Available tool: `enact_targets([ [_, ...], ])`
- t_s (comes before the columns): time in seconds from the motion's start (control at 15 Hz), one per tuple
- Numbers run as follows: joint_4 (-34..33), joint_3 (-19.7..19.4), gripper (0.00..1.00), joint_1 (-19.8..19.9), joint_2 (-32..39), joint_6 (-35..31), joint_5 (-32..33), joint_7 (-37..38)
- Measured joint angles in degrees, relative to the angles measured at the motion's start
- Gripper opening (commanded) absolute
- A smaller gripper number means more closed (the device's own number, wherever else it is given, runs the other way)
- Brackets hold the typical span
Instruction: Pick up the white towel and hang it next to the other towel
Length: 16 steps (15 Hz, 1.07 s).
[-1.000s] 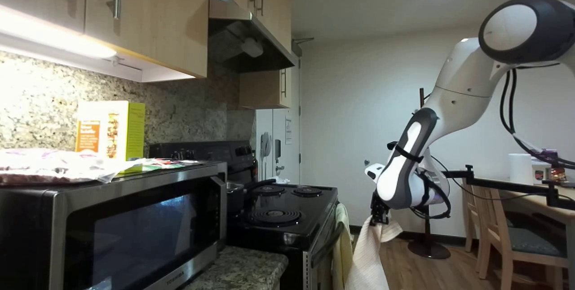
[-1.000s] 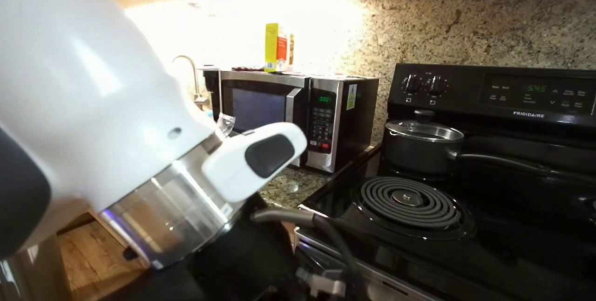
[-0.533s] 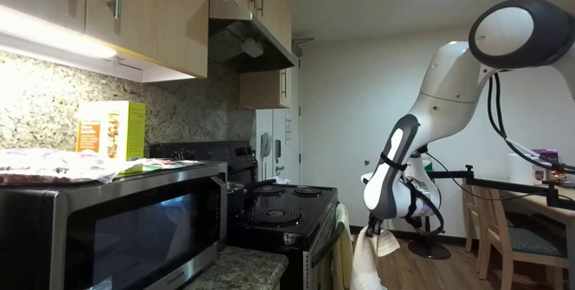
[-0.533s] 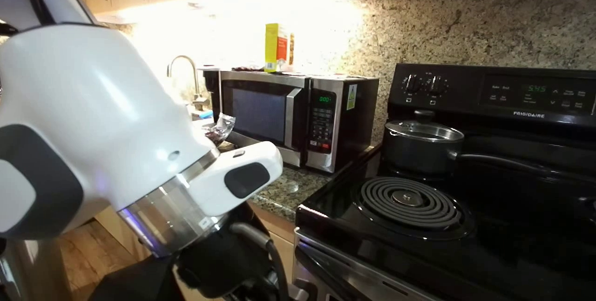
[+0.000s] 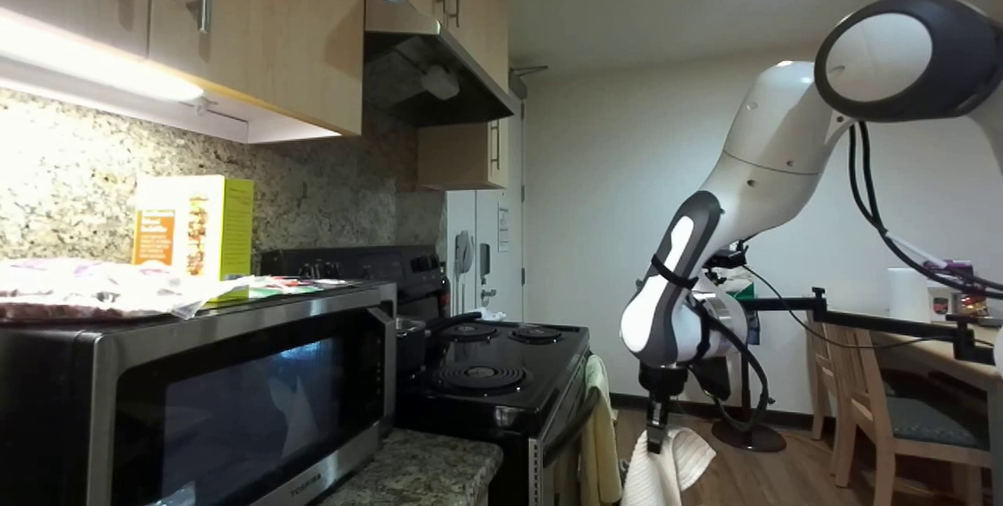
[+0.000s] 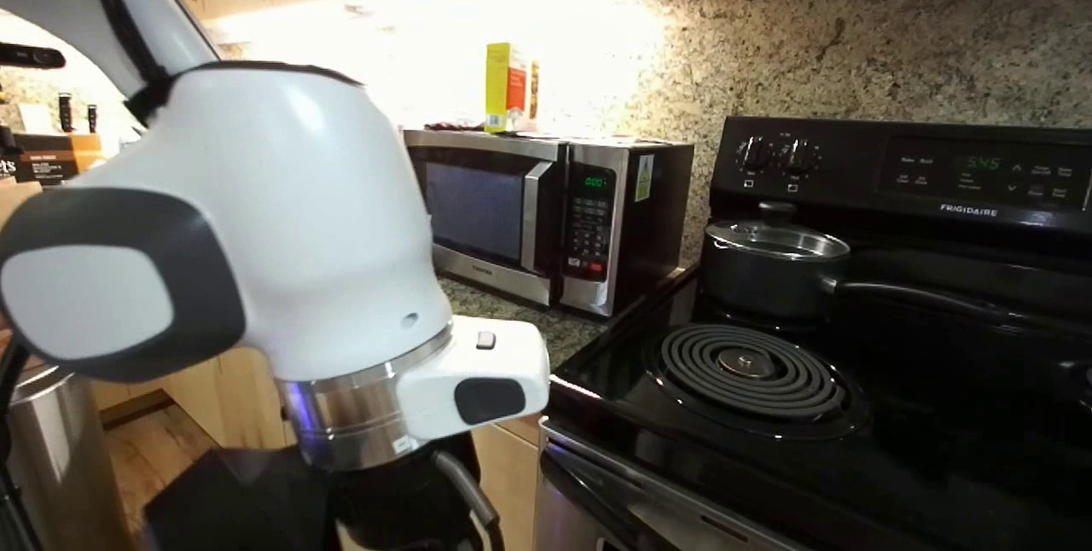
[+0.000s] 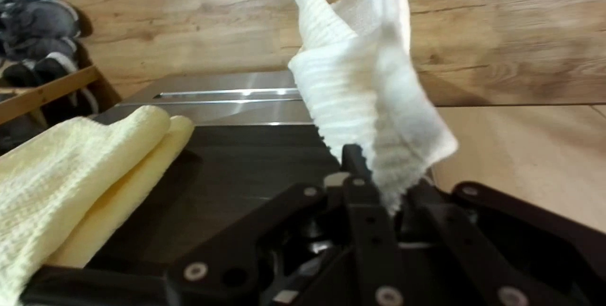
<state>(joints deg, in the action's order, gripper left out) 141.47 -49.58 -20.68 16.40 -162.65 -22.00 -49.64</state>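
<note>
The white towel hangs in loose folds from my gripper, which points down in front of the oven. In the wrist view my gripper is shut on a bunched part of the white towel; the right fingertip is hidden behind the cloth. The other towel, pale yellow, hangs over the oven handle, left of my gripper in that exterior view. It also shows at the left of the wrist view. In an exterior view only the hand's upper part shows.
The black stove stands beside the arm, with a lidded pot on it. A microwave stands on the granite counter. Shoes on a rack show in the wrist view. Wooden chairs stand behind the arm.
The arm has moved toward the stove side and the gripper has gone lower. The hand has turned from tilted to nearly straight down. The white towel has come down with it.
</note>
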Motion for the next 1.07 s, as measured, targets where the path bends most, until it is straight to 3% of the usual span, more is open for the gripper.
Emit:
enact_targets([
  [0.2,-5.55,-1.03,0.08,-2.47,-0.31,14.41,7.14,13.08],
  [0.33,-8.81,1.47,0.08,-0.64,-1.31,20.38,10.39,17.94],
  [0.4,-8.89,5.0,0.08,2.67,-1.97,19.97,12.42,19.4],
  [0.6,-8.5,10.24,0.08,8.65,-2.34,18.3,14.74,20.58],
  [0.87,-8.64,23.93,0.08,20.79,-2.54,4.8,15.83,25.66],
  [1.07,-11.36,30.61,0.08,26.23,-2.94,-2.27,15.81,29.14],
])
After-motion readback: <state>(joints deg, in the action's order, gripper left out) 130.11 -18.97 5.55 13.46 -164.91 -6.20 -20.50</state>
